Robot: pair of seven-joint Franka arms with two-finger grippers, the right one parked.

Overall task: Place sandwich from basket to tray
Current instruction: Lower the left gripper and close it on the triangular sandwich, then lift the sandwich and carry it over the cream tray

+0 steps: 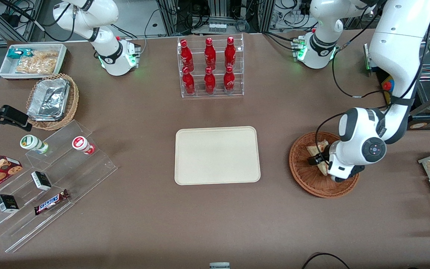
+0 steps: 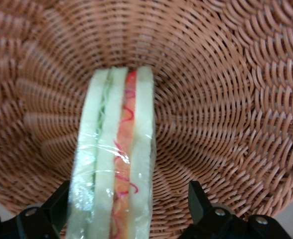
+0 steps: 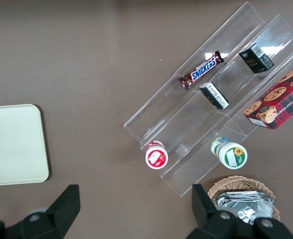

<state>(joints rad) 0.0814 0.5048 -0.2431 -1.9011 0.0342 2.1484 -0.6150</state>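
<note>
Robot lab dressed as a snack shop.
Cabled robot bases (image 1: 314,48) stand beside a bottle rack (image 1: 210,67), acrylic display steps (image 1: 47,183), and the right gripper.

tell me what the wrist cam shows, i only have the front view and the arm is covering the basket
Observer: The gripper is down in the basket, open, with the sandwich standing on edge between its fingers.
Operator: is it wrapped
Observer: Yes, clear film covers it; the red-orange and green layers show through.
Operator: anything else in there
Observer: The wrist view shows only bare wicker around that wedge. The front view shows the same piece of bread by the arm.
Operator: tray clear?
Observer: The right wrist view shows the tray corner bare.
</note>
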